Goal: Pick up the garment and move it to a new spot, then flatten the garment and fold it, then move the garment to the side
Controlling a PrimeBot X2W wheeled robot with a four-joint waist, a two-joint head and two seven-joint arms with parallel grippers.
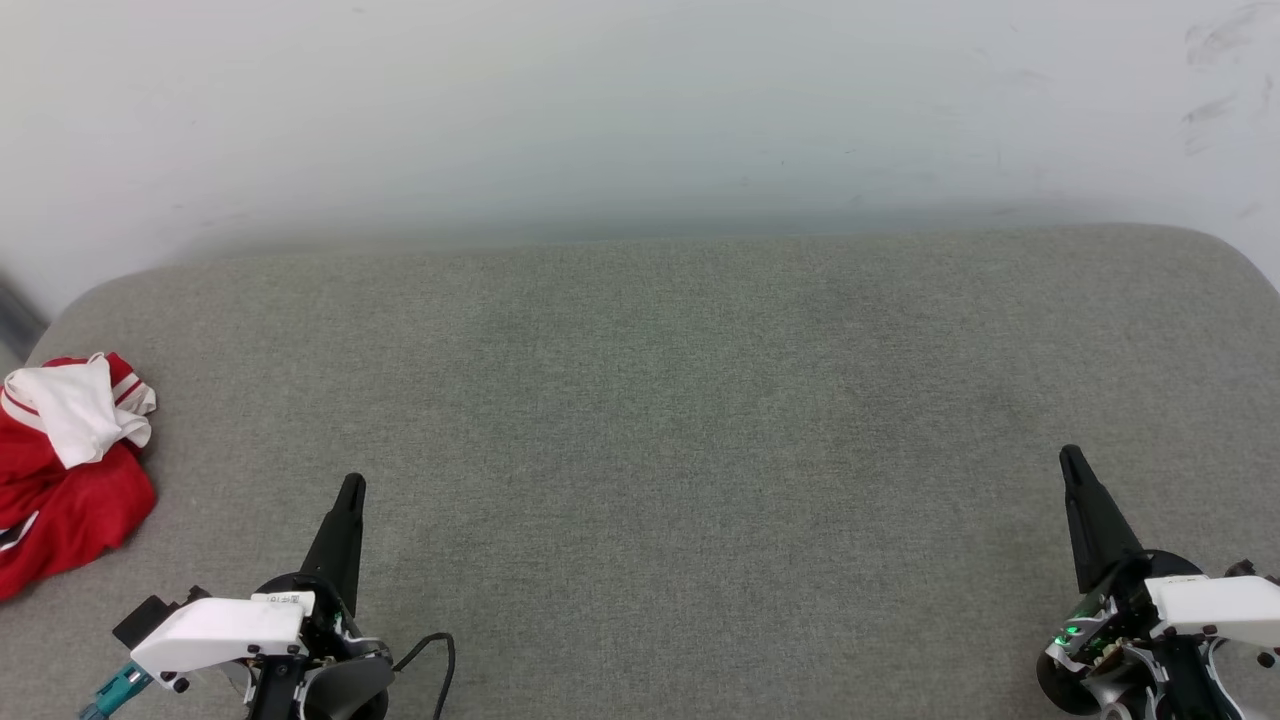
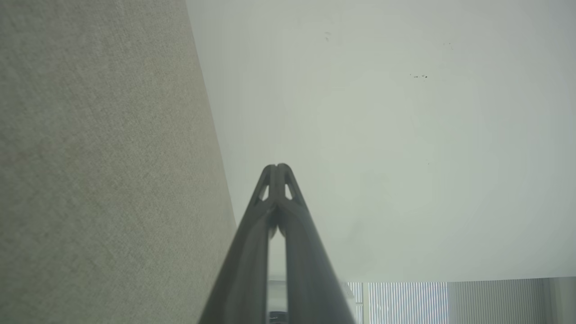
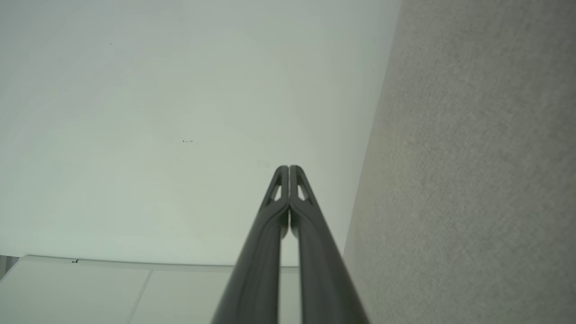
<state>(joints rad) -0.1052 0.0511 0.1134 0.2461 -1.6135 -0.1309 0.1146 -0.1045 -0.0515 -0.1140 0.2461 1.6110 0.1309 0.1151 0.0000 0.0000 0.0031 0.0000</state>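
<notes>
Plain indoor room, lab or office type; cannot tell which. Grey upholstered surface (image 1: 640, 400) with rounded corners sits against a bare, scuffed white wall (image 1: 640, 100). Vertical blinds (image 2: 405, 301) in left wrist view, pale seamed panels (image 3: 90, 292) in right wrist view.

1. The left gripper (image 1: 351, 486) (image 2: 278, 167), two long dark tapered fingers on a white-shelled left wrist (image 1: 215, 632), sits at the head view's lower left, leaning slightly rightward.
2. Its fingers press together at the tips, holding nothing.
3. The right gripper (image 1: 1071, 457) (image 3: 289, 167), built alike on a white-shelled right wrist (image 1: 1215, 605), sits lower right, leaning slightly leftward.
4. Its fingers likewise meet tip to tip, empty.
</notes>
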